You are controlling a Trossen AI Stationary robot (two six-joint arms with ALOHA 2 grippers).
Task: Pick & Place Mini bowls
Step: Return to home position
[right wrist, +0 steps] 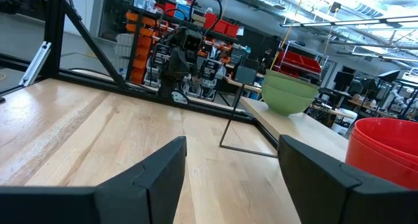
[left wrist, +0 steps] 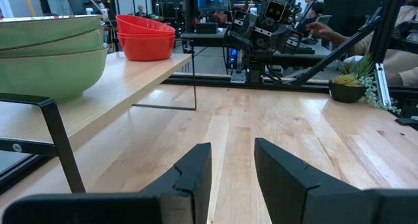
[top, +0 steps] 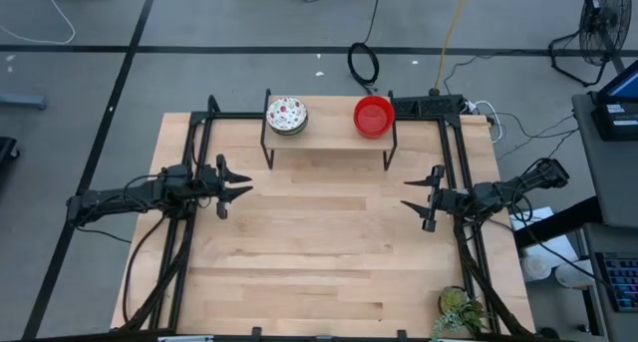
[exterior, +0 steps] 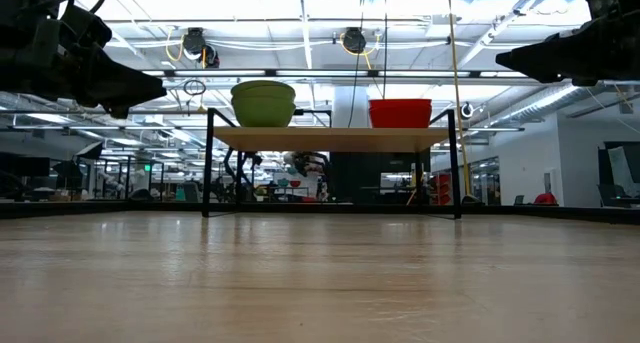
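Two stacks of mini bowls stand by their bases on a small raised wooden shelf at the table's far edge. One stack is white with red speckles inside and green outside. The other is solid red. My left gripper hovers open at the table's left side, pointing right. My right gripper hovers open at the right side, pointing left. Both hang above the tabletop, nearer than the shelf.
The shelf stands on thin black metal legs. A small potted plant sits at the table's near right corner, and a power strip lies at the far right. Bare wooden tabletop stretches between the two grippers and toward the near edge.
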